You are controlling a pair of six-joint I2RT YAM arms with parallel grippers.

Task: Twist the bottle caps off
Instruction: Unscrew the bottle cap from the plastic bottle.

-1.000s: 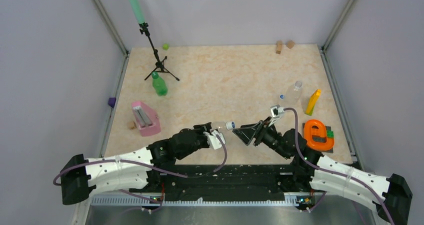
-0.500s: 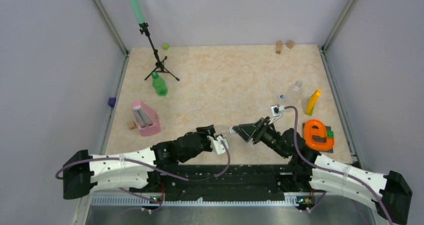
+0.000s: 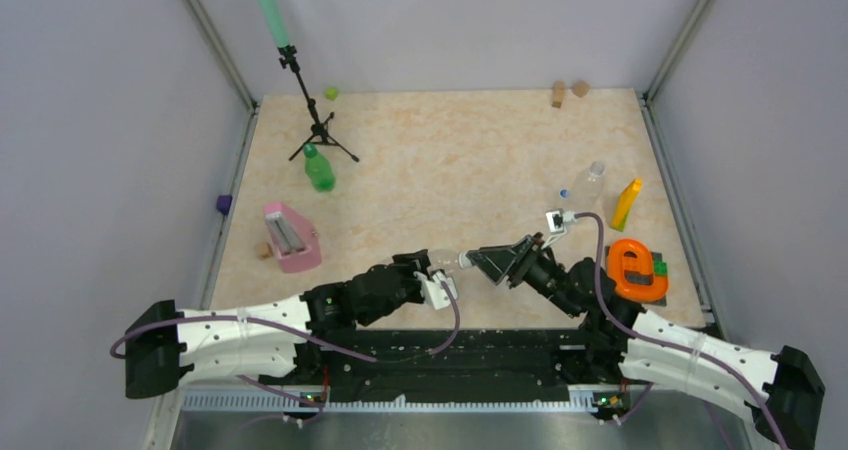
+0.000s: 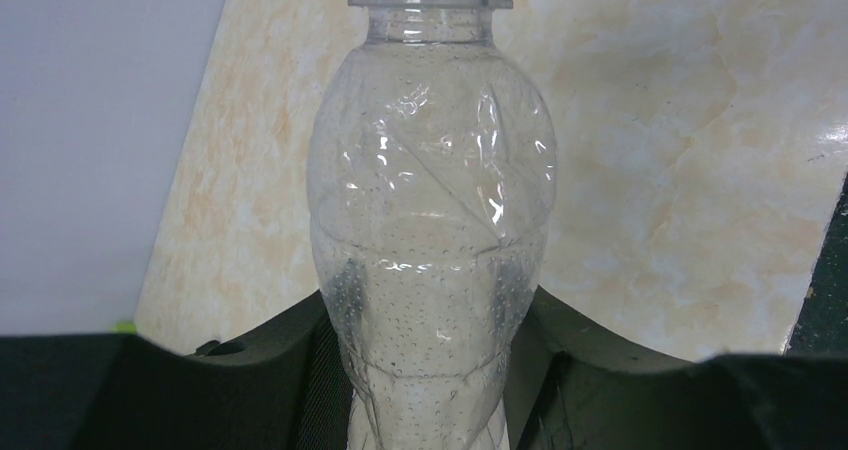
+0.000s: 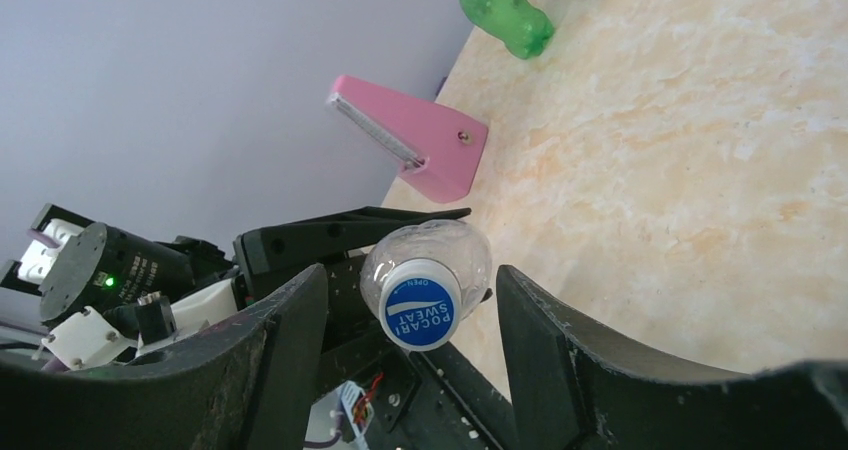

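My left gripper [image 3: 437, 273] is shut on the lower body of a clear bottle [image 4: 432, 200], held off the table with its neck pointing right. Its cap [image 5: 421, 304] has a blue top and a white rim. My right gripper [image 5: 410, 278] is open, one finger on each side of that cap, with a gap showing on both sides. From above, the right gripper [image 3: 478, 261] meets the cap [image 3: 464, 260] head-on. A green bottle [image 3: 319, 169] with a dark green cap [image 3: 309, 150] stands at the back left. Another clear bottle [image 3: 588, 185] with a blue cap [image 3: 564, 194] beside it stands at the right.
A pink wedge-shaped holder [image 3: 291, 237] sits left of the arms. A black tripod [image 3: 318, 130] stands behind the green bottle. A yellow block [image 3: 626, 203] and an orange ring-shaped object [image 3: 636, 268] are at the right. Small wooden blocks [image 3: 568, 92] and a lime lump [image 3: 330, 94] lie along the far edge.
My right gripper has hardly moved, and its jaws have narrowed somewhat. The left gripper has shifted slightly right, still holding the clear bottle.
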